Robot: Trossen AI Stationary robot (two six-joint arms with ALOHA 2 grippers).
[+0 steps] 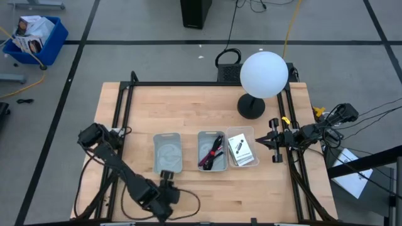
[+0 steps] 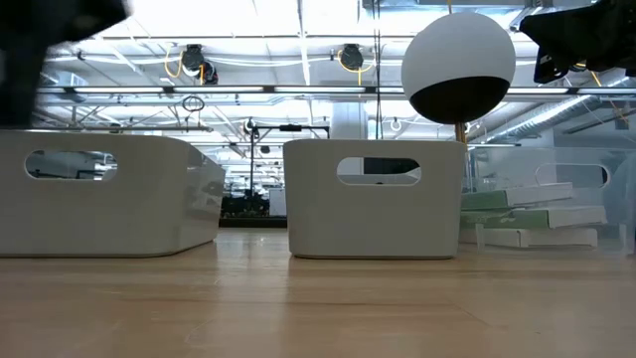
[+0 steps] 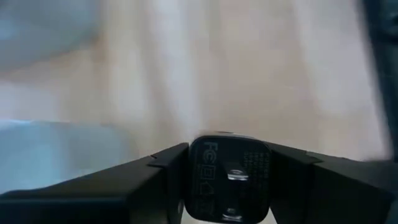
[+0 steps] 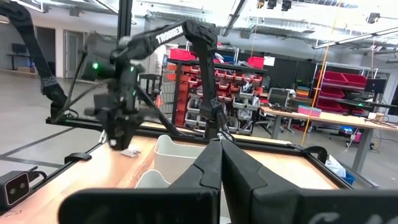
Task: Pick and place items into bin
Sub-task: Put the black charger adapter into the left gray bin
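- While it hovers near the front edge of the bench (image 1: pixel 188 107), the left end effector (image 1: pixel 166 179) is clamped on a small black block (image 3: pixel 229 179); the block's flat face carries pale printed marks, an "FC"-like logo and fine lines of text too small to read.
- Just behind that end effector stands the left bin (image 1: pixel 168 153), pale grey and seemingly bare inside.
- The middle bin (image 1: pixel 212 150) holds a dark-red strap (image 1: pixel 216 152) lying alongside a black cable (image 1: pixel 208 152).
- The right bin (image 1: pixel 240 148), clear-walled, holds a stack of white boxes, the top one with black print, unreadable.
- The right end effector (image 1: pixel 274 142) waits at the bench's right edge, its fingers pressed together in the right wrist view.
- The left arm (image 4: pixel 115 81) bears white lettering, roughly "TROSSEN".
- A white globe lamp (image 1: pixel 264 75) stands behind the bins.
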